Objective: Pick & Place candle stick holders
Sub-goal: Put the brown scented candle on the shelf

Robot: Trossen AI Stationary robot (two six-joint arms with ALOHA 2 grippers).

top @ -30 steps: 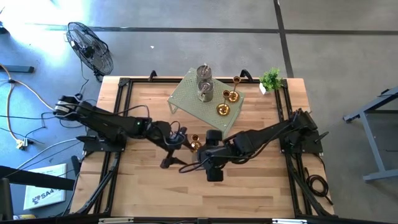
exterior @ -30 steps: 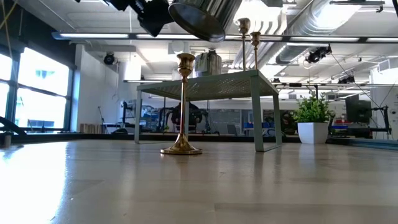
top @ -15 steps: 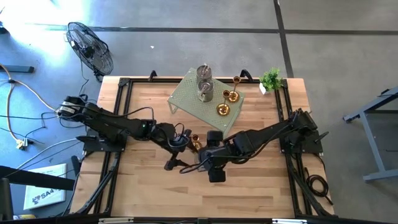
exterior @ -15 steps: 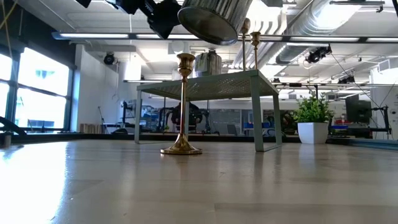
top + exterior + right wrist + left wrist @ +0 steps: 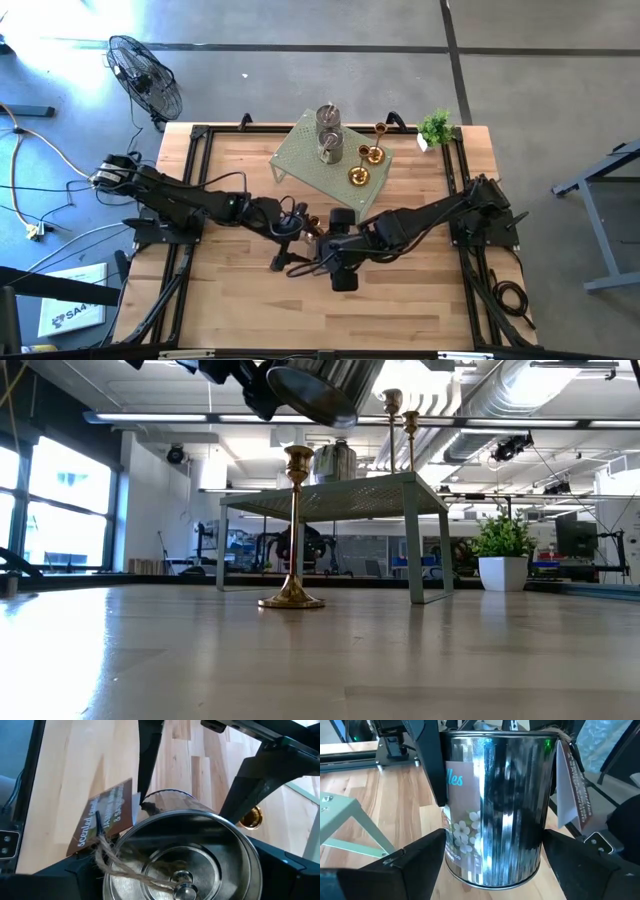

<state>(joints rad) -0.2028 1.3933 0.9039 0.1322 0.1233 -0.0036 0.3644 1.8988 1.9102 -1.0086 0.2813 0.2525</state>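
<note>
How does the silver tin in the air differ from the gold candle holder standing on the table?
The silver tin is squat and wide, with a label and tag; the gold candle holder is tall and thin, on a round base. The tin hangs tilted above the table, gripped by both pincers; the gold holder stands upright and free. Both are shiny metal.

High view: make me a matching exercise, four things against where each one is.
1 silver candle tin
2 tall gold candlestick holder
3 potted plant
4 fan

A on the floor beside the table
B in the air over the table
C at the table's far right corner
D standing on bare table

Pairs: 1-B, 2-D, 3-C, 4-A
</note>
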